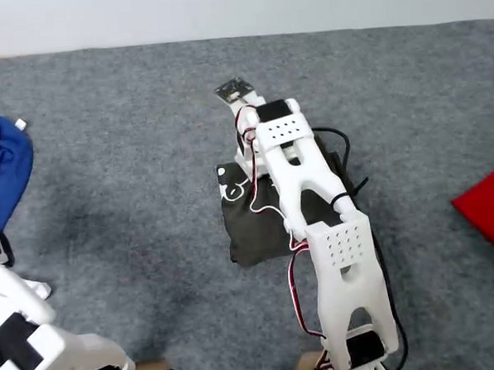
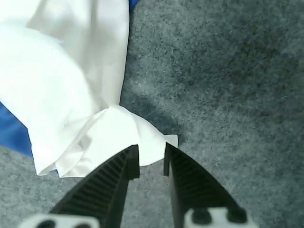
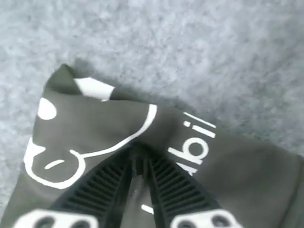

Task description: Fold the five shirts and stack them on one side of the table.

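1. A dark shirt with white print lies folded at the middle of the grey table.
2. The right gripper is closed against the top of it.
3. At the table's left edge, a white shirt lies rumpled over a blue shirt. A red shirt lies at the right edge.
4. The left gripper is parted narrowly at the white shirt's hem, apparently holding nothing.

The right arm hides part of the dark shirt; edges crop the red shirt and blue shirt.
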Tool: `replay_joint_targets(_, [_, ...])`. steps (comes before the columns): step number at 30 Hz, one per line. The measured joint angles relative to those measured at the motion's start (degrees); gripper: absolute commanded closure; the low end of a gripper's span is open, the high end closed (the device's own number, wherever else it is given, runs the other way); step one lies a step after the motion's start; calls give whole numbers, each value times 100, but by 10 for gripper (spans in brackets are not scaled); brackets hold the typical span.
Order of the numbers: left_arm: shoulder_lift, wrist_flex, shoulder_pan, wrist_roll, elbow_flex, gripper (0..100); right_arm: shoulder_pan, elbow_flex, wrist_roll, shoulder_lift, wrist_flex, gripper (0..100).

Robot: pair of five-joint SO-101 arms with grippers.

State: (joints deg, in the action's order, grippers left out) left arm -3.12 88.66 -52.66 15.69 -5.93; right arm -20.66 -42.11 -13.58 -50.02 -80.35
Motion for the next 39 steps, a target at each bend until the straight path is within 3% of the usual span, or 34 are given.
replay_joint_targets(7, [158, 88, 0, 0, 0, 896, 18, -844, 0, 220, -615, 989])
replay_joint_targets(14, [1240, 167, 334, -9, 0, 896, 255, -1064, 0, 360, -1354, 989])
replay_joint_targets(21, [2189, 299, 844, -9, -475, 896, 782, -1064, 193, 360, -1407, 989])
replay_joint_targets(29, [2725, 299, 853, -9, -1275, 896, 1213, -1073, 1011, -343, -1160, 989])
replay_joint_targets(39, [3279, 299, 853, -9, -1741, 896, 1855, -1653, 1187, -598, -1169, 989])
